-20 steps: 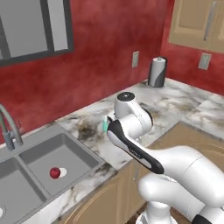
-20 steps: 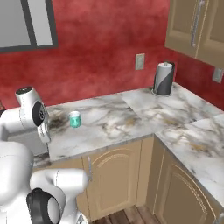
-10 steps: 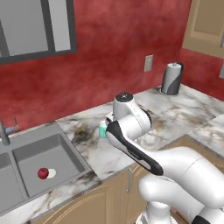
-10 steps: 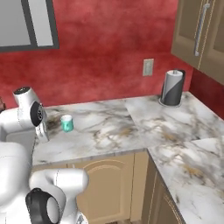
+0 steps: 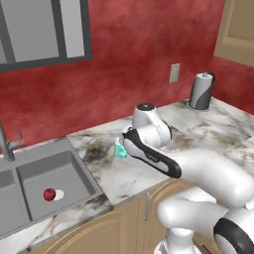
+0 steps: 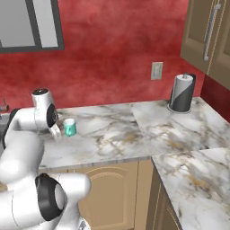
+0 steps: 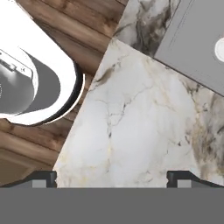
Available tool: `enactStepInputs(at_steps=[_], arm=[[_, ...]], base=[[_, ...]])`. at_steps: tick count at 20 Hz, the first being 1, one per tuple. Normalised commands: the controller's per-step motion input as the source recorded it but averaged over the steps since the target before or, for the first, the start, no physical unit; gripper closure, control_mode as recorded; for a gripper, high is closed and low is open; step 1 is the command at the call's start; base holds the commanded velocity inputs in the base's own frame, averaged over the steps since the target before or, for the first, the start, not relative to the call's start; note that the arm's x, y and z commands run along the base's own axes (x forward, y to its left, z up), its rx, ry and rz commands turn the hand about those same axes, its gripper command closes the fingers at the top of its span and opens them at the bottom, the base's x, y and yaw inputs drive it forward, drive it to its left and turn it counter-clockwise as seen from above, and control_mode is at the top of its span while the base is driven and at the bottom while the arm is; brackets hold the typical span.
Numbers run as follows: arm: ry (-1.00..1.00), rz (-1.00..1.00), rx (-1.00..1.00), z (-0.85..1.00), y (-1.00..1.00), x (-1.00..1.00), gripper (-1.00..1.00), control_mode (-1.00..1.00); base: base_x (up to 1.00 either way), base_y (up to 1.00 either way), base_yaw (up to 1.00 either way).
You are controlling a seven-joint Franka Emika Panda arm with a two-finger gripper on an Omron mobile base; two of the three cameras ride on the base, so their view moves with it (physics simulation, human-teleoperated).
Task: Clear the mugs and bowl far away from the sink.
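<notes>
- Mint-green, with a white inside, the small handled mug [image 6: 69, 127] stands upright on the marbled white table [image 6: 117, 134], near the back wall and just beside the white robot arm [image 5: 149, 149]; in the left base view the arm's dark-trimmed link hides a small part of it.
- We see the grey two-basin recessed sink [image 5: 39, 181] to the left, with a small red round thing [image 5: 49, 194] lying by the drain in its right basin, and part of a curved grey metal tap [image 5: 6, 144] behind it.
- We cannot pick out a second mug or the tan bowl here, so we leave them unsaid.
- The claw [image 7: 111, 177] is released: in the hand view its two dark fingertips [image 7: 43, 177] stand wide apart at the bottom, with bare marble between them and nothing in its grasp. A corner of the sink basin shows at the upper right of that view.
- We judge the mug already approached, since the claw looks down at table close beside it.
- Risks, as we see them: the arm's elbow sits so close to the mug that a swing to bring the claw round could knock it over or push it toward the sink.
- A grasp on the rounded wall could slip; the handle's side is too small to tell.
- The black-and-grey paper-towel roll [image 6: 181, 93] stands well apart, right of the mug.
</notes>
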Motion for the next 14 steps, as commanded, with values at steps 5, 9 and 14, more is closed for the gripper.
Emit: enactStepInputs(at_steps=[5,9,14], arm=[[0.16,0.4,0.0,0.0,-0.07,0.71,-1.0,-1.0],[0.04,0.46,0.0,-0.41,0.0,0.44,-1.0,-1.0],[0.0,0.46,0.0,-0.56,0.03,0.39,-1.0,-1.0]], base=[[0.0,0.0,0.0],[0.0,0.0,0.0],[0.0,0.0,0.0]])
